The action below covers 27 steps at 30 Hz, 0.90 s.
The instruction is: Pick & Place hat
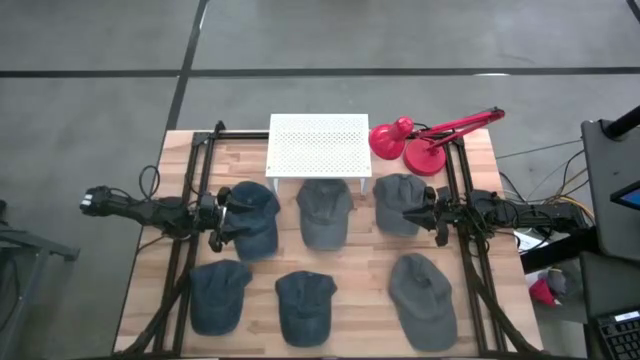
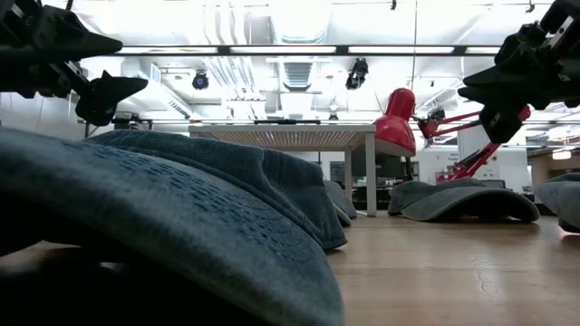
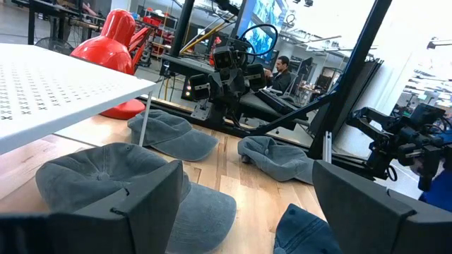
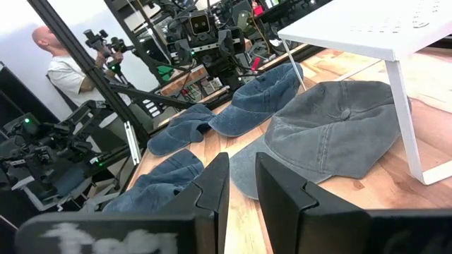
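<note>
Left pincer (image 1: 222, 220) hovers at the left side of the wooden slatted tabletop (image 1: 360, 300), its fingers spread wide and empty, directly above the dark blue denim cap in the rear row (image 1: 252, 218). Nothing is gripped. Three more caps lie in the front row: a blue denim cap at front left (image 1: 218, 294), a blue denim cap at front centre (image 1: 304, 305) and a grey denim cap at front right (image 1: 424, 298).

Rear row, centre: a grey denim cap (image 1: 324, 213) lies partly under the front edge of the white perforated metal stand (image 1: 318, 145). Beside the stand is a red desk lamp (image 1: 424, 140).

Right pincer (image 1: 424, 220) hovers over the grey cap at rear right (image 1: 397, 203), its fingers drawn close with only a narrow gap, and holds nothing.

Step in hand: judged to be the approach, before any grasp; no cap is lifted. The left arm appears better prepared to pick, since its fingers are already wide.

Next move: lower the left pincer until the fingers straddle a fold or the crown of the dark blue cap, then close. The soft cloth will probably bunch, so a firm pinch is advised.
</note>
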Available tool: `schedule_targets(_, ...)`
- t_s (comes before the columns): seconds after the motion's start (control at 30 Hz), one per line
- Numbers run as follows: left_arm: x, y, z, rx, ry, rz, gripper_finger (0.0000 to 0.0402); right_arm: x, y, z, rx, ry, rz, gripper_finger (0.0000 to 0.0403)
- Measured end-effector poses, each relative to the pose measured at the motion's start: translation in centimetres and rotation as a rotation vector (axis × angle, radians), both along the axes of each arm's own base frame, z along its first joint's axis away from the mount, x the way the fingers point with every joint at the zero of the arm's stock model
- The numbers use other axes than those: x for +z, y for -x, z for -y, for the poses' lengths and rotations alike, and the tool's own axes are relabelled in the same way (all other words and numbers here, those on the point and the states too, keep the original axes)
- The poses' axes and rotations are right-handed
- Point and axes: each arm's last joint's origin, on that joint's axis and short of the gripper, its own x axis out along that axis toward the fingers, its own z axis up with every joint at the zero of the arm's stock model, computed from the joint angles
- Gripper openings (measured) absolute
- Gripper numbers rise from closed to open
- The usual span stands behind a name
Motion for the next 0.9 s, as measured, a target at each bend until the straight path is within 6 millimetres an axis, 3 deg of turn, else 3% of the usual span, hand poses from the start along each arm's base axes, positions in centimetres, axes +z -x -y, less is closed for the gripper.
schedule_targets(0.37,0.00,0.00,0.00,0.000,0.000,0.000,0.0317,0.03,-0.01,0.00,-0.001,-0.005,0.004,0.0068)
schedule_targets(0.9,-0.01,0.00,0.00,0.000,0.000,-0.001,0.0317,0.26,-0.02,0.01,-0.014,-0.263,0.027,0.0068)
